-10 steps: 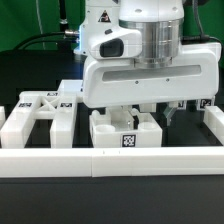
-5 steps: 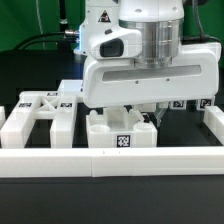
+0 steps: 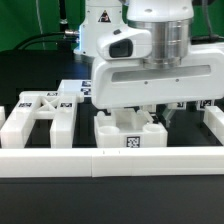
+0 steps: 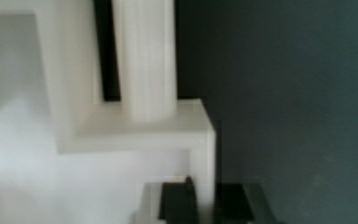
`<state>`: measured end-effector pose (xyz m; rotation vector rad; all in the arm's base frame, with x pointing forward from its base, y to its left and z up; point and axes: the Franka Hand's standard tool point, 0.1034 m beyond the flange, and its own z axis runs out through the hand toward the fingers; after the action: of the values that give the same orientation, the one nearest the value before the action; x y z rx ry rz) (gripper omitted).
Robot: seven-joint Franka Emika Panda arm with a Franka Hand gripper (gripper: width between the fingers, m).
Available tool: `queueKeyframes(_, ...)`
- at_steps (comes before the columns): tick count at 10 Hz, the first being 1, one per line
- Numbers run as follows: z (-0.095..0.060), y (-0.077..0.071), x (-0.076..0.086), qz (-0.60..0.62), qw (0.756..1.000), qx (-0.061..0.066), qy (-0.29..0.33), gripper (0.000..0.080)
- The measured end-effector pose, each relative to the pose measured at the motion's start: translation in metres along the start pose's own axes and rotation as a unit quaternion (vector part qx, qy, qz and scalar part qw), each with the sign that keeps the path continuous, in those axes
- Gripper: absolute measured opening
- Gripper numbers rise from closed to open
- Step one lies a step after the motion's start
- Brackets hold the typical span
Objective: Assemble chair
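Currently the gripper [image 4: 206, 205] hangs low over a blocky white chair piece [image 3: 126, 131], which sits directly beneath it and just behind the long white rail [image 3: 60, 160]. From the outside camera a grey finger shows below the broad body of the hand. The wrist view shows only two dark pads [image 4: 172, 205] close together below a square post [image 4: 140, 60] and slab of that piece. The gripper is clamped on the plastic.

Judging from this, the step in hand looks like seating or shifting that piece beside the rail. Doing it well probably means keeping the hand square to the piece and moving slowly and level, so the slab neither tips nor rides up on the rail. The pads should bear on a flat face rather than an edge (a skewed hold on smooth plastic would likely slip). A second chair piece [image 3: 38, 112], a low frame shape, lies well off toward the exterior view's left of the gripper and is best left undisturbed.

As for writing, the piece under the gripper carries a square black-and-white tag [image 3: 130, 141] on its front, and similar tags sit on the second piece; these are patterns, not letters. A small dark mark [image 3: 100, 16] on the arm's casing, above the gripper, is too small to read.
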<state>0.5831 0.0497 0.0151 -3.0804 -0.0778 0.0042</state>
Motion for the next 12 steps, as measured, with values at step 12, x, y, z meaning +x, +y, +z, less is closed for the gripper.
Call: queueKeyframes(12,0.003,-0.068,0.034,0.01,1.0,0.002,0.023,0.0031)
